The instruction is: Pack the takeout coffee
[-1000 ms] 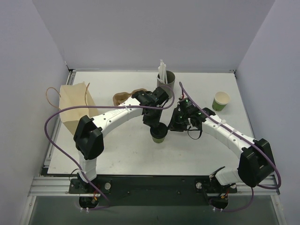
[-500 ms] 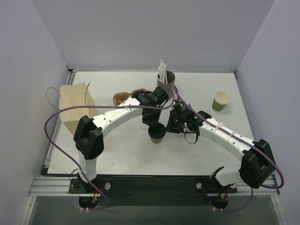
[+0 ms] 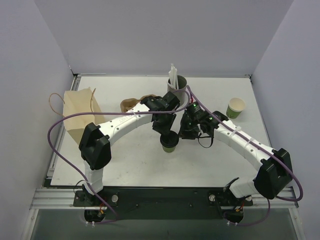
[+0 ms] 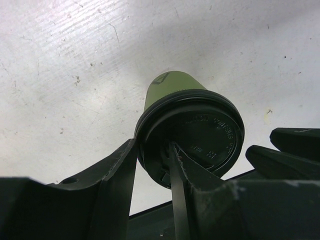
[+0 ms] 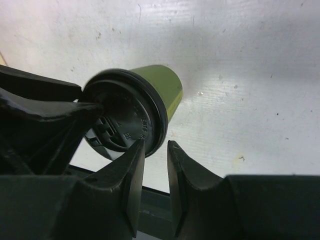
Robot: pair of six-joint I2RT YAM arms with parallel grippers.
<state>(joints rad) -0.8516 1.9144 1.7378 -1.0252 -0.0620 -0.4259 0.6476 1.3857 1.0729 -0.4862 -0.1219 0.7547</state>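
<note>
The takeout coffee (image 3: 170, 142), a green paper cup with a black lid, stands mid-table. In the left wrist view the lid (image 4: 200, 132) faces the camera above the green body (image 4: 167, 86). My left gripper (image 3: 166, 131) (image 4: 150, 160) is parted over the lid's near rim, one finger outside the rim and the other on the lid's top. My right gripper (image 3: 184, 132) (image 5: 155, 147) is just right of the cup. Its jaws stand a narrow gap apart with nothing between them, their tips at the lid's rim (image 5: 159, 120).
A brown paper bag (image 3: 80, 115) with handles stands at the left. A brown cardboard piece (image 3: 132, 103) lies behind the left arm. A grey cup with white straws (image 3: 176, 82) is at the back. A lidless green cup (image 3: 235, 107) is at the right.
My right gripper has risen a little and still sits close beside the cup's lid. The cup and my left gripper have barely shifted.
</note>
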